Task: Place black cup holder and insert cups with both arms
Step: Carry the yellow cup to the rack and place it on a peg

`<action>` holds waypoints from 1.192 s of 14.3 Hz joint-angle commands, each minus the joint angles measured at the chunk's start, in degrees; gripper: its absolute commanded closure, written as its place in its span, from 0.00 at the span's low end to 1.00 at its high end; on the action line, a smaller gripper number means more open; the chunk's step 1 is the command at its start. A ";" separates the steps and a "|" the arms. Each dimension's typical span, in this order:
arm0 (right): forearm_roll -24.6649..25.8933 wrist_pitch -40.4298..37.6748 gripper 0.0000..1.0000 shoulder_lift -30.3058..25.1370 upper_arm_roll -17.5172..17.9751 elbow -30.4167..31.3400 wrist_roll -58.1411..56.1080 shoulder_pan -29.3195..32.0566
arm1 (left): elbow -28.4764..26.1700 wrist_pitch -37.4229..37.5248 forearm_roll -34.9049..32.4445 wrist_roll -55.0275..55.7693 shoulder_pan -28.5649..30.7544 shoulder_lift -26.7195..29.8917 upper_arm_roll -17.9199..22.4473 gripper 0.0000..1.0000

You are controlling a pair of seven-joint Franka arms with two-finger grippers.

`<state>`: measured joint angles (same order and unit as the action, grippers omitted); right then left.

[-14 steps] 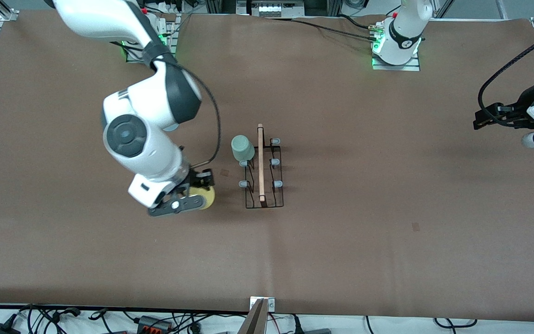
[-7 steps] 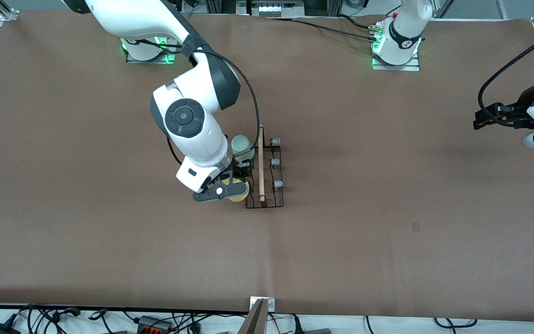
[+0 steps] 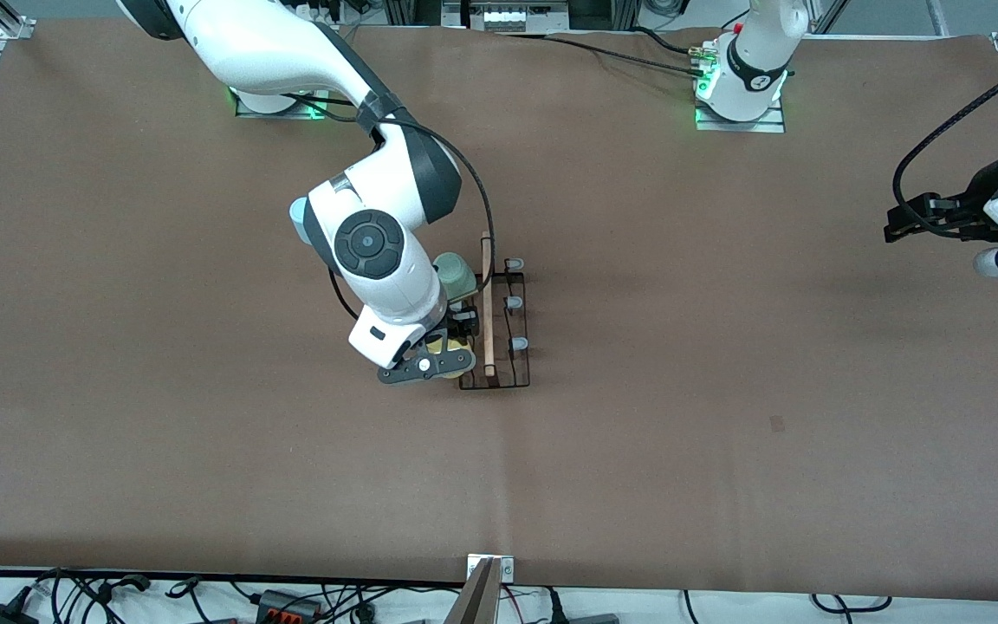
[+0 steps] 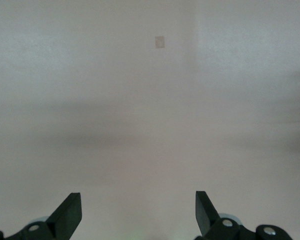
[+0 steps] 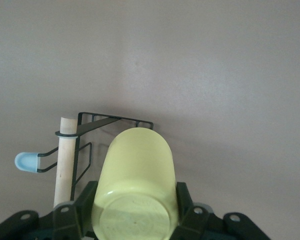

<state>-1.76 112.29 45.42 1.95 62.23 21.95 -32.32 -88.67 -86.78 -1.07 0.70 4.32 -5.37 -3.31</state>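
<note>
The black cup holder (image 3: 516, 368) stands mid-table, its wooden rod (image 3: 488, 303) on top. A grey-green cup (image 3: 456, 276) sits upside down on one of its pegs, on the side toward the right arm's end. My right gripper (image 3: 440, 362) is shut on the yellow cup (image 3: 464, 354), held bottom toward the wrist at the holder's corner nearest the front camera. In the right wrist view the yellow cup (image 5: 135, 180) fills my gripper (image 5: 135, 200), with the rack (image 5: 90, 120) and a peg tip (image 5: 26, 162) beside it. A light blue joint cap peeks out on the right arm. My left gripper (image 3: 902, 227) waits, open, in the left wrist view (image 4: 138, 207).
The brown table cover (image 3: 724, 451) spreads wide around the holder. A small mark (image 3: 777, 423) lies on it toward the left arm's end, also in the left wrist view (image 4: 159, 42). Cables run along the table's edges.
My right arm has carried the yellow cup from the right arm's side of the holder up to the holder's near corner. The left arm has not moved.
</note>
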 commanded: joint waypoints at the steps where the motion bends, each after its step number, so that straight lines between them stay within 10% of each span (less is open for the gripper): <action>1: 0.61 1.17 0.90 0.90 0.16 -0.36 1.07 -0.38 | 0.78 0.12 -0.52 -1.14 0.26 -0.26 -0.38 0.00; 5: 0.52 3.98 0.82 2.57 0.25 -0.36 0.99 -0.73 | 0.78 0.12 -0.52 -1.23 0.26 -0.26 -0.38 0.00; 6: 0.44 4.51 0.23 2.92 0.25 -0.36 1.33 -0.73 | 0.78 0.12 -0.52 -1.23 0.26 -0.26 -0.38 0.00; 7: 0.52 4.08 0.00 2.66 0.16 -0.36 1.77 -0.64 | 0.78 0.12 -0.52 -1.14 0.26 -0.26 -0.38 0.00; 17: 1.23 -21.04 0.00 -14.38 -0.54 -0.80 1.07 13.05 | 0.78 0.12 -0.52 -1.23 0.26 -0.26 -0.38 0.00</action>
<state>-1.48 94.41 34.53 0.43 59.84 22.86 -22.95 -88.67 -86.78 -1.07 0.70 4.31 -5.46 -3.32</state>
